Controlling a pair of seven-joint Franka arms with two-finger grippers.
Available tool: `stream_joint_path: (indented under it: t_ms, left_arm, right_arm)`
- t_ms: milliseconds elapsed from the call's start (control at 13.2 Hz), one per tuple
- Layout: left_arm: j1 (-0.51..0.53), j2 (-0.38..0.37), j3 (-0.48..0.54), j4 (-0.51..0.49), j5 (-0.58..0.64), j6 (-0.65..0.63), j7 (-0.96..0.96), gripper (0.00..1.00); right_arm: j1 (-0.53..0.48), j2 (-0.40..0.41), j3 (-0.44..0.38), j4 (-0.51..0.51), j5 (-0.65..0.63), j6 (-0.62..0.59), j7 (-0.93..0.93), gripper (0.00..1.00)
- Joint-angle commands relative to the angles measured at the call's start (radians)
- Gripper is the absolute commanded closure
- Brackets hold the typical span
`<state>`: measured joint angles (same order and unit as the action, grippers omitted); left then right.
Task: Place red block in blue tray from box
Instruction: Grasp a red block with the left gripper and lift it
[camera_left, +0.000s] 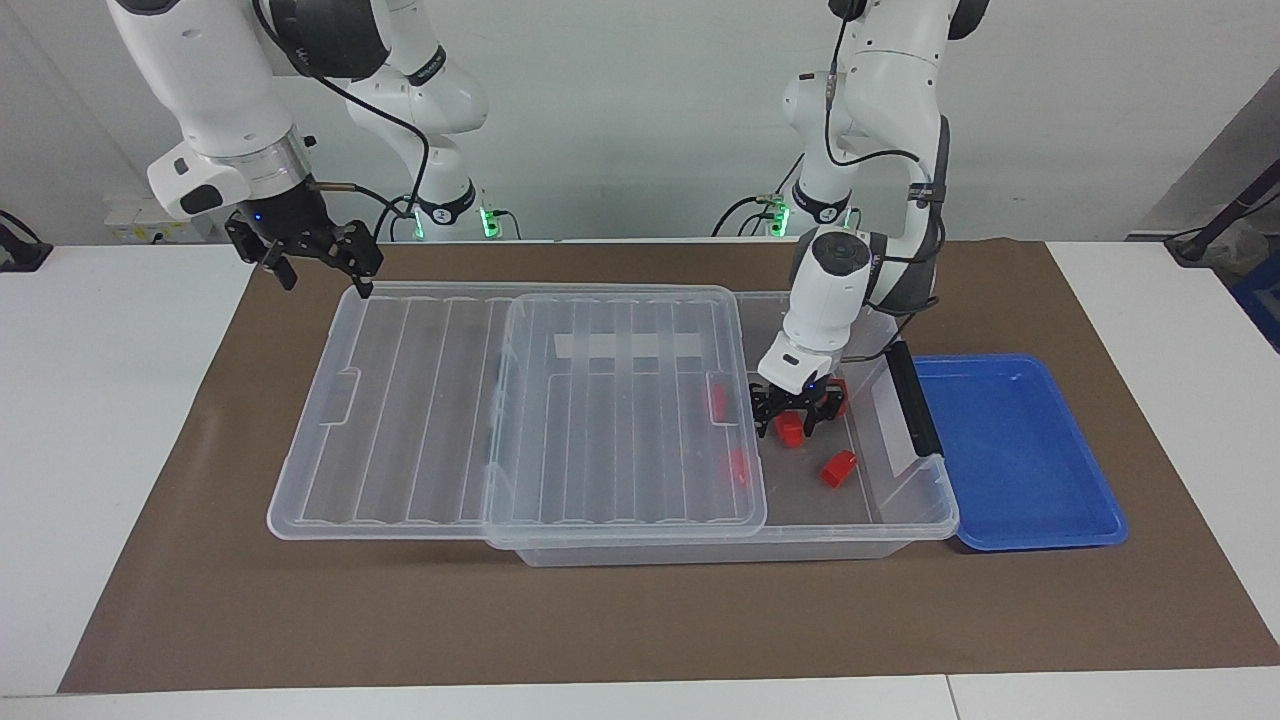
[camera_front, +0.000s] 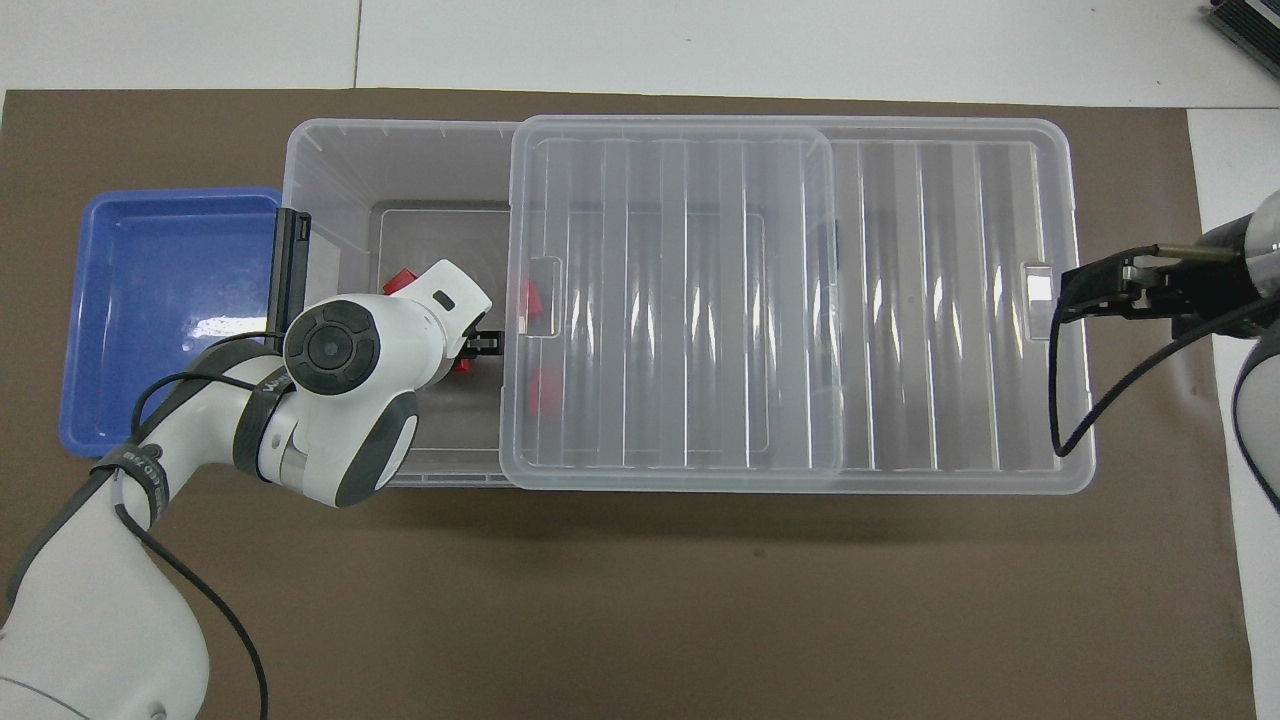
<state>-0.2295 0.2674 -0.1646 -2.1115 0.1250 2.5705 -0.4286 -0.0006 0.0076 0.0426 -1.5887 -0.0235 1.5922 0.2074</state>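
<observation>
Your left end effector (camera_left: 795, 420) is down inside the open end of the clear plastic box (camera_left: 905, 520), its black fingers still well apart, closing around 1 small red block (camera_left: 792, 430) that sits on the box floor; you cannot tell whether the block has left the floor. The block is chunky, glossy plastic. A 2nd one (camera_left: 838, 467) lies just beside it, farther from the robots, and a 3rd (camera_left: 836, 392) shows partly past the end effector. 2 more (camera_left: 717, 401) sit blurred under the ribbed, translucent lid (camera_left: 430, 410), which is slid toward the right arm's end of the counter and rests on the box, leaving the end by the dark grey latch bar (camera_left: 912, 398) uncovered.

The blue tray (camera_left: 1020, 455), shallow, smooth, with rounded corners and a raised rim, sits touching the latch end of the box on the brown mat (camera_left: 640, 620).

Your right end effector (camera_left: 310, 258) hangs with its fingers spread wide by the far end of the lid, waiting.
</observation>
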Motion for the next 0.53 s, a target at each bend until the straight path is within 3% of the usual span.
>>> stream_joint_path:
  t_ms: [0, 228, 455]
  left_arm:
    - [-0.010, -0.008, 0.016, -0.002, 0.028, -0.021, -0.009, 1.00]
    - [-0.005, -0.016, 0.016, 0.062, 0.042, -0.146, -0.005, 1.00]
    - [-0.001, -0.059, 0.016, 0.265, 0.041, -0.510, -0.002, 1.00]
  right_arm:
    - [-0.001, 0.008, 0.003, 0.039, -0.010, -0.041, 0.003, 0.03]
    - [-0.002, 0.034, 0.014, 0.081, 0.002, -0.049, -0.002, 0.02]
    - [-0.006, 0.020, 0.014, 0.052, 0.002, -0.043, -0.039, 0.00]
